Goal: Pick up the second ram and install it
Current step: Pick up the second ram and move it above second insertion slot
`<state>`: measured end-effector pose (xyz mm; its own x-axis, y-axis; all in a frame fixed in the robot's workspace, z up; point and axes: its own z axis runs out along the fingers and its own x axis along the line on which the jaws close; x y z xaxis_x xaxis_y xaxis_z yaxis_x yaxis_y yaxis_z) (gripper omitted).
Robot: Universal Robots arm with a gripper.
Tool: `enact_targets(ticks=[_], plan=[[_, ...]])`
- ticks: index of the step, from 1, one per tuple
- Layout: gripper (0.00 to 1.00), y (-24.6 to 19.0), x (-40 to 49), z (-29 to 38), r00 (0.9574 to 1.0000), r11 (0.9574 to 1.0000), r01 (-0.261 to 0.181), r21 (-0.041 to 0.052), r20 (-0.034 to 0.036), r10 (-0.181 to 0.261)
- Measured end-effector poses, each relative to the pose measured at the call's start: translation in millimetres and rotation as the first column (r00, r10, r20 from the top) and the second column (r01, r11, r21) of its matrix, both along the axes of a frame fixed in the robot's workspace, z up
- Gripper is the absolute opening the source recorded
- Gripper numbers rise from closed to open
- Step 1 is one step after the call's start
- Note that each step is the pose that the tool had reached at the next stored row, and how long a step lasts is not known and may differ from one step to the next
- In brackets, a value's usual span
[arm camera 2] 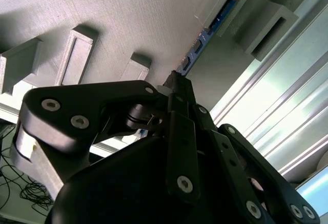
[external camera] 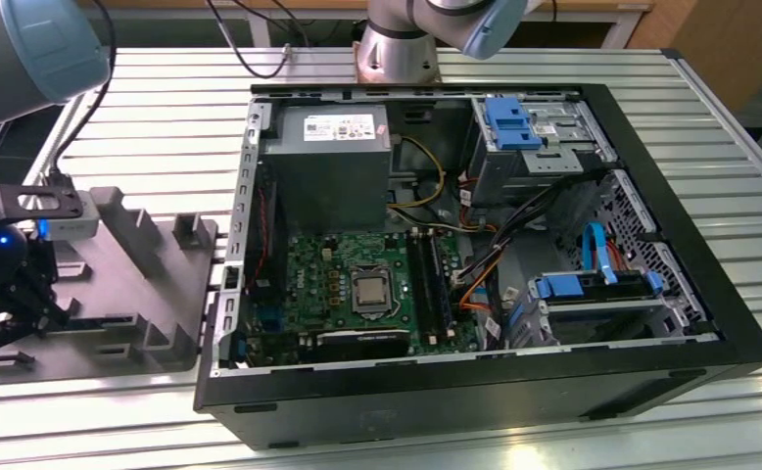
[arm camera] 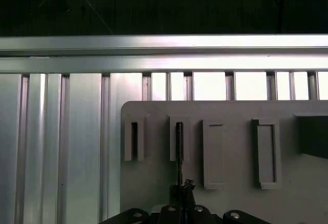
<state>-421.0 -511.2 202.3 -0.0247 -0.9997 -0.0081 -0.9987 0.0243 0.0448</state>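
The second ram (arm camera: 179, 147) is a thin dark stick seen edge-on, standing in a slot of the grey tray (arm camera: 230, 142). In the second wrist view the second ram (arm camera 2: 205, 37) runs as a narrow dark-blue strip from a tray block down to my fingertips. My gripper (arm camera: 182, 189) is at the near end of the stick with its jaws drawn together on it. In the exterior view my gripper (external camera: 18, 294) hangs low over the grey tray (external camera: 139, 294) at the exterior view's left. The green motherboard (external camera: 342, 269) with its long black slots (external camera: 430, 284) lies inside the open computer case (external camera: 694, 323).
The grey tray carries several upright blocks (external camera: 188, 235). The ribbed aluminium table (external camera: 159, 147) stretches around tray and case. Inside the case are a power supply (external camera: 329, 166), blue drive brackets (external camera: 512, 122) and orange and black cables (external camera: 486, 264). The arm's base (external camera: 401, 44) stands behind the case.
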Motion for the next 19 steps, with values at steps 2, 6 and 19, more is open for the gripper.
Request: enact_targets(ticks=[2, 6, 19], plan=[[0.12, 0.0, 0.0, 0.9, 1.0, 1.0, 0.0, -0.0003, -0.0003, 0.0], [0.12, 0.0, 0.0, 4.0, 1.0, 1.0, 0.0, 0.0, -0.0001, 0.0], [0.12, 0.0, 0.0, 16.4, 1.0, 1.0, 0.0, 0.0001, 0.0, 0.0]])
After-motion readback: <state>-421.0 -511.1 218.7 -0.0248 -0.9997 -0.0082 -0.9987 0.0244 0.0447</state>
